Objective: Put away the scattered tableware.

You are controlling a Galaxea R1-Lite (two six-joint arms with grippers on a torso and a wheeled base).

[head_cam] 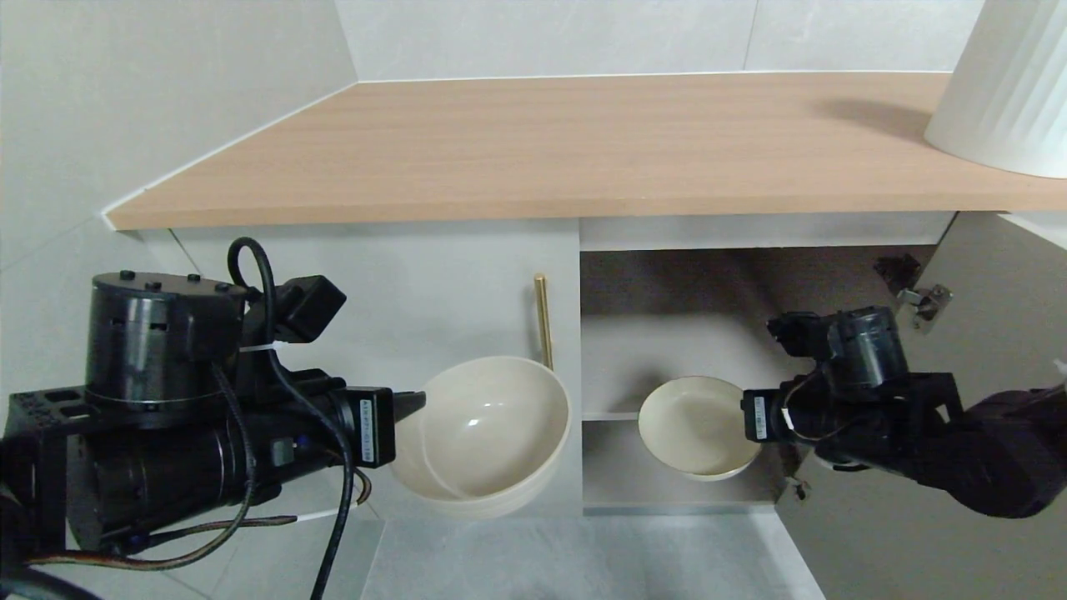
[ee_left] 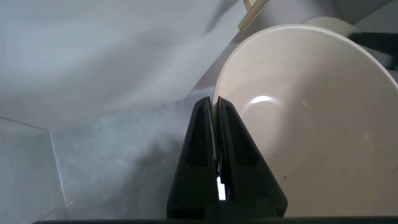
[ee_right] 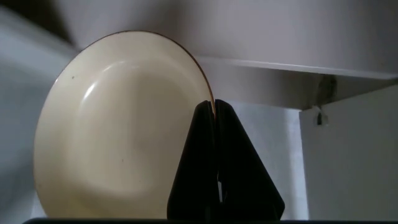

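A light wooden tabletop (head_cam: 583, 142) runs across the far part of the scene, meeting pale grey tiled walls (head_cam: 542, 33) behind and on the left. At its far right stands a white ribbed object (head_cam: 1000, 92), casting a soft shadow leftward. Below is a grey cabinet (head_cam: 375, 275): its left door is closed and carries an upright brass handle (head_cam: 542, 321), while the right door (head_cam: 992, 275) stands open on a metal hinge (head_cam: 921, 300), showing a shelf (head_cam: 608, 414) inside. The floor (head_cam: 567, 558) is grey tile
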